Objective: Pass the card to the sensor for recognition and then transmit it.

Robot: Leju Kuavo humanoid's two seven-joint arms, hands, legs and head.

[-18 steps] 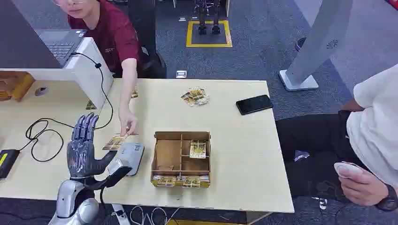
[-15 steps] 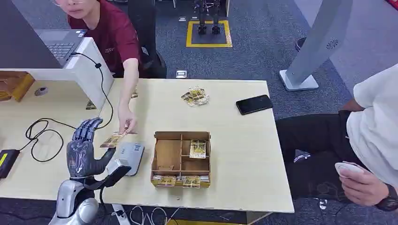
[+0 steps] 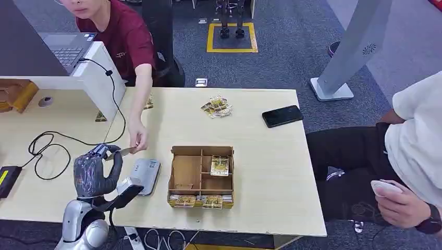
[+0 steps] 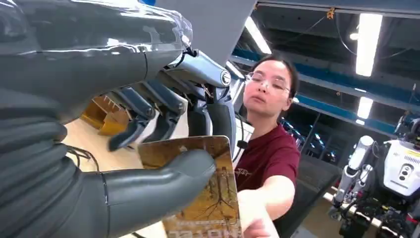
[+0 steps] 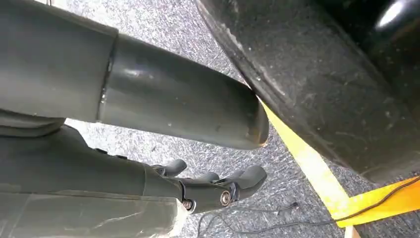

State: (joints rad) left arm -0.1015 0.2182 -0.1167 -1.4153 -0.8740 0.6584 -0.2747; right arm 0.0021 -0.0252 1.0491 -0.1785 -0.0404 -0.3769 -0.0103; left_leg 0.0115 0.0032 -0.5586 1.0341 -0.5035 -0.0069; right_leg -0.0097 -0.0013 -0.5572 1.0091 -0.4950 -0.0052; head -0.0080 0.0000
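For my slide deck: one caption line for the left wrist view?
Left hand pinches the card as a person's hand holds its other end.

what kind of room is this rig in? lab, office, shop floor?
Most likely a robotics lab or test space in an office-type building: grey carpet with a yellow-taped floor square, a wooden table with a laptop, and another humanoid robot standing behind the person.
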